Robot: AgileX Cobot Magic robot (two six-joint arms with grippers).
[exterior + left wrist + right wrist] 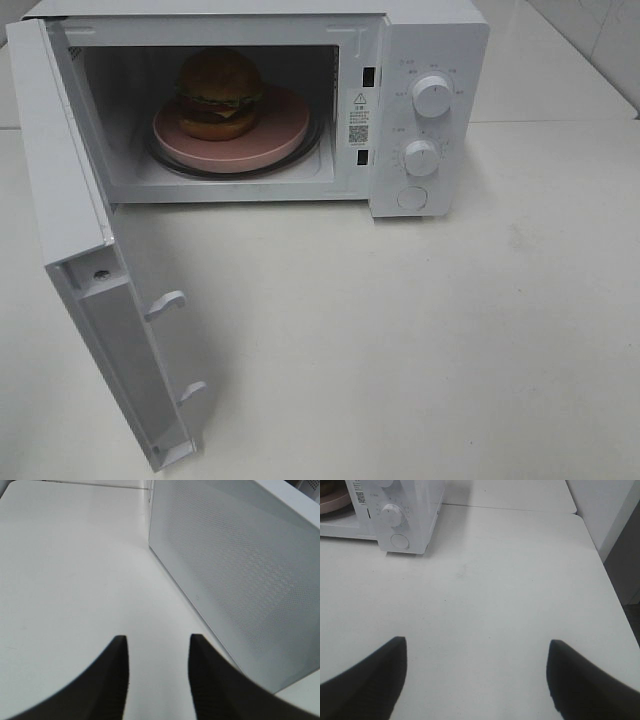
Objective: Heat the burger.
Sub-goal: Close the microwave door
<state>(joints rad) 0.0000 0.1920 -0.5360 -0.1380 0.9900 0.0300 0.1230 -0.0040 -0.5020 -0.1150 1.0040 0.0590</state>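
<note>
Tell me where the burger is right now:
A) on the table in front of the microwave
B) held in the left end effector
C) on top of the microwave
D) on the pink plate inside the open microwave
D: the burger sits on the pink plate inside the microwave, whose door stands wide open.

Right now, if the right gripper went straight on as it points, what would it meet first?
Likely only the flat white tabletop: the right gripper points past the white microwave oven, which stands to one side. Depth is unclear.
</note>
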